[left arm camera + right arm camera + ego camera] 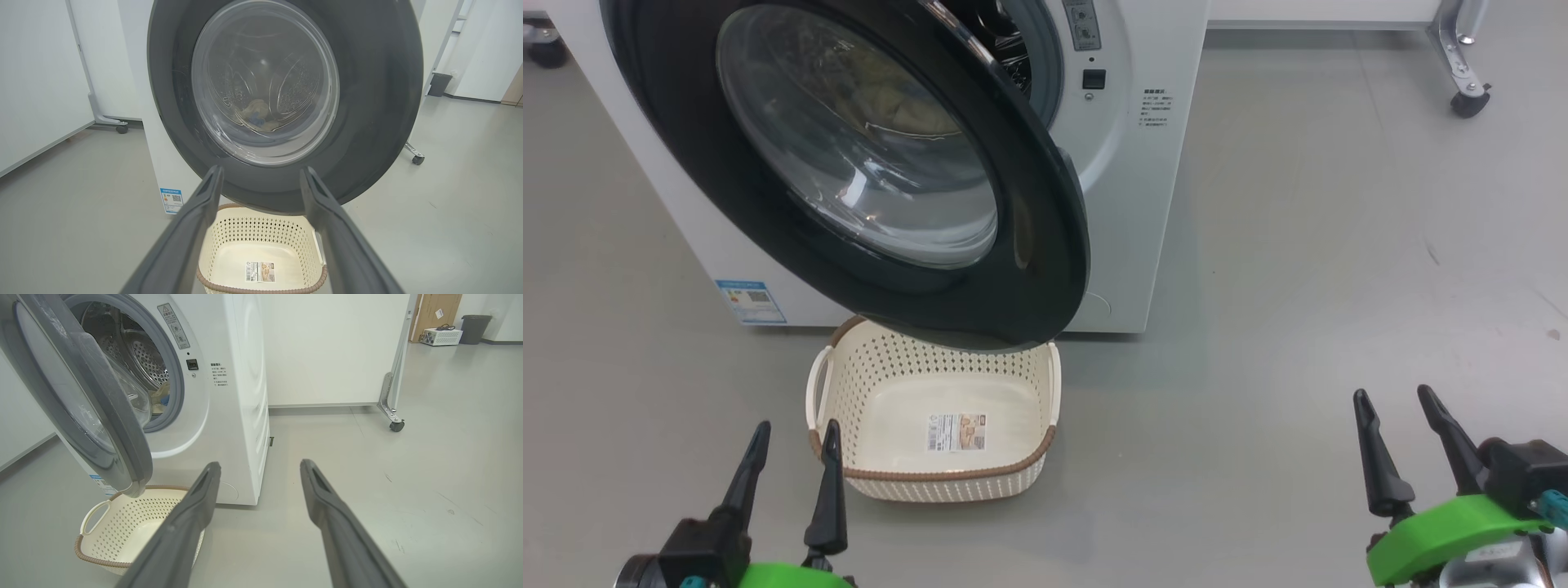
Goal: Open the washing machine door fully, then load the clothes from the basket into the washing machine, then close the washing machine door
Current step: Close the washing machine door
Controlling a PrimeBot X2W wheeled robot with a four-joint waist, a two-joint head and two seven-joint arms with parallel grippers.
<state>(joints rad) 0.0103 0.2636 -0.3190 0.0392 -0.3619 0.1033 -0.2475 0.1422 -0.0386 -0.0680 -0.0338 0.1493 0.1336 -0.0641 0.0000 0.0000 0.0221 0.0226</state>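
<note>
Basket [947, 478]: on floor against washing machine [1143, 204] front.
Washing machine door [1045, 245]: half-swung, lower rim overhanging it.
Clothes [255, 114]: in drum [145, 361], behind door.
Left gripper [796, 425]: jaws apart, beside it.
Right gripper [1392, 392]: jaws apart, well right.

The left tool [797, 425] and right tool [1392, 392] each carry 2 long black fingers [829, 490], slim at the tip and flared at the base. Each finger pair mounts on a bright green bracket [1445, 527]. Beside the right bracket sit a black block [1523, 474], a teal connector [1556, 502] and a silver housing [1486, 569]. In the wrist views the fingers read dark grey, with a shallow recess near each tip.
</note>
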